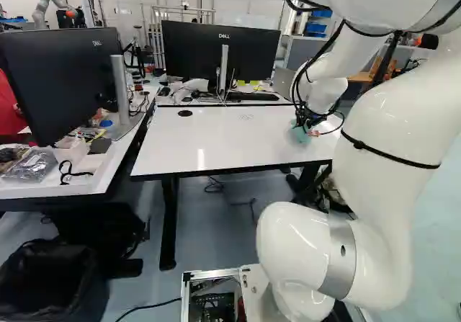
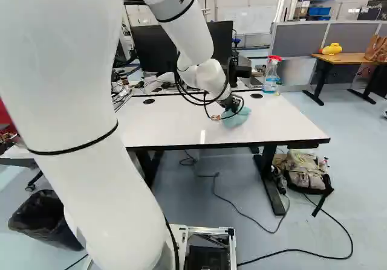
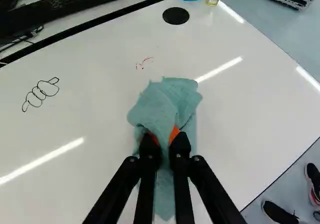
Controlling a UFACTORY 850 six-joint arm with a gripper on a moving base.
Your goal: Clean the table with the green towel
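In the right base view my gripper (image 2: 232, 106) is low over the white table (image 2: 175, 122), holding the green towel (image 2: 236, 119). The wrist view shows the gripper (image 3: 165, 143) shut on the bunched towel (image 3: 167, 101), with its cloth spreading ahead of and beneath the fingers. Just ahead of the towel is a small red mark (image 3: 144, 63) on the tabletop. A black looped scribble (image 3: 41, 93) lies off to one side of the gripper. Whether the towel's underside touches the table is hard to tell.
Along the far edge stand a spray bottle (image 2: 271, 75) and, on the adjoining desk, a monitor (image 1: 220, 50) and keyboard (image 3: 60, 8). A second desk with a monitor (image 1: 57, 77) adjoins at the left of the left base view. Another robot (image 1: 52, 5) is far back.
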